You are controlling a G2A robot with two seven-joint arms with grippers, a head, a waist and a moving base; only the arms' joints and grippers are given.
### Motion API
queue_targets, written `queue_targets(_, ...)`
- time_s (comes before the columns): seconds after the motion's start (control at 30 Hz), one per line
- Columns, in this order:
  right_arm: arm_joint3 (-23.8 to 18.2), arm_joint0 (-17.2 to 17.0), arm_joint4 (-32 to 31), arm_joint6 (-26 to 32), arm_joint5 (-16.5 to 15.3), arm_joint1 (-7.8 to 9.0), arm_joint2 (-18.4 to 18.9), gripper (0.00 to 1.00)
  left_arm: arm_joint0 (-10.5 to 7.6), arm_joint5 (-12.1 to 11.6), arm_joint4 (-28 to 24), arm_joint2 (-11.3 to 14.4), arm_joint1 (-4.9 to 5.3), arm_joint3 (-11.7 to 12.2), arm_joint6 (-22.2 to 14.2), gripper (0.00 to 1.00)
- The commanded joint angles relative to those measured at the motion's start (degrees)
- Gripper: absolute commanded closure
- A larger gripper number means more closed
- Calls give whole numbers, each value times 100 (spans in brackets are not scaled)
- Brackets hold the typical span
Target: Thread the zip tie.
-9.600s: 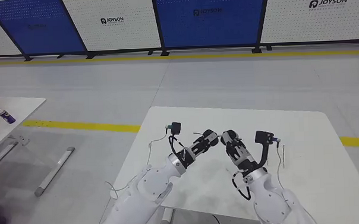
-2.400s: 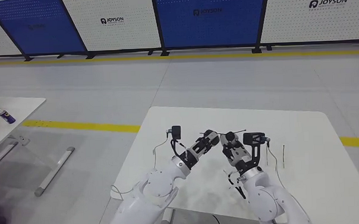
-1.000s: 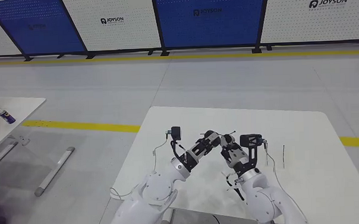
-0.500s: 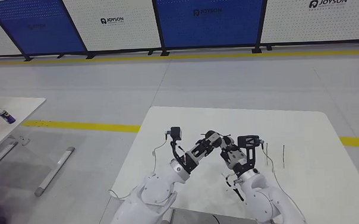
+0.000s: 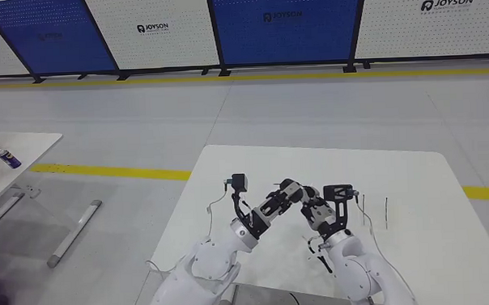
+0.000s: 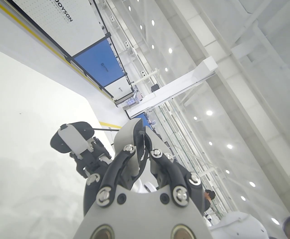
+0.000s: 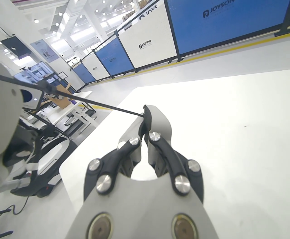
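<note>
right pincer [image 7: 144, 115] clamped on one end of zip tie [image 7: 95, 103] | left pincer [image 6: 141, 132] pinched shut on the other end, at right's 10 o'clock | tie bridges both above table [image 5: 391, 172]

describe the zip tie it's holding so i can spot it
Start at the white table. Above it, the right hand pinches one end of a thin black strap, the zip tie. It is up in the air, unlike the dark strip lying on the table.
</note>
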Motion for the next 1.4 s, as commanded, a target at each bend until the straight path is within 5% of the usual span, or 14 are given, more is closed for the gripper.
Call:
queue_targets(0.0, -2, -1, 15, 4, -7, -1, 7, 100, 0, 13, 22, -4, 0, 1, 32, 100)
queue_targets(0.03, -14, -6, 57, 4, -25, -2, 17, 100, -10, 69, 50, -15, -4, 33, 123, 100)
queue_targets(0.07, -29, -13, 96, -1, -43, -2, 31, 77, -29, 108, 89, -21, -9, 61, 219, 100)
queue_targets(0.1, -42, -23, 121, -6, -52, 0, 48, 2, -45, 133, 124, -9, -15, 82, 293, 100)
queue_targets(0.4, -549, -351, 684, -245, -98, 71, 738, 0, -241, 198, 1, -7, -70, 403, 698, 100)
queue_targets(0.9, -1229, -1194, 3406, -565, -749, 194, 2692, 0, -350, 326, -286, -222, -113, 1002, 1095, 100)
queue_targets(1.37, -1238, -1216, 3549, -567, -755, 194, 2745, 0, -359, 338, -350, -216, -128, 1049, 1190, 100)
